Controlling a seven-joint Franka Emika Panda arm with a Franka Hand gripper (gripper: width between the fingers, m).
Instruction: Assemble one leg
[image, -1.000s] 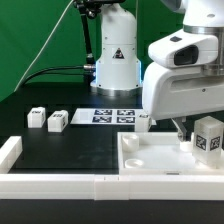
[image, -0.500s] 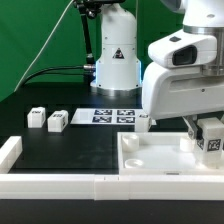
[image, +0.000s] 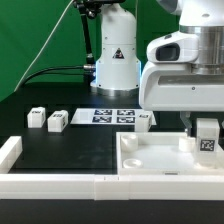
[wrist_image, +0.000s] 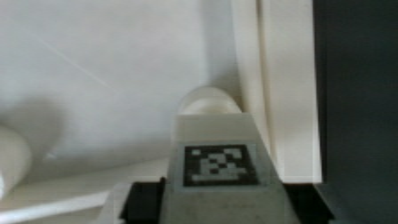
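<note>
My gripper (image: 208, 127) is shut on a leg (image: 208, 139), a small white block with a black-and-white tag, and holds it upright over the near right corner of the large white panel (image: 160, 160). In the wrist view the leg (wrist_image: 221, 150) sits between the dark fingers (wrist_image: 150, 198), its tip pointing at the panel (wrist_image: 89, 80) beside the raised rim (wrist_image: 276, 60). Two more legs (image: 37, 118) (image: 57, 121) lie on the black table at the exterior view's left. Another leg (image: 146, 119) lies behind the panel.
The marker board (image: 112, 116) lies in the middle of the table in front of the robot base (image: 116, 60). A white rail (image: 60, 182) runs along the front edge, with a white block (image: 9, 152) at the exterior view's left.
My gripper has stayed in place over the panel's near right corner. The leg's tag has turned from tilted to square-on.
</note>
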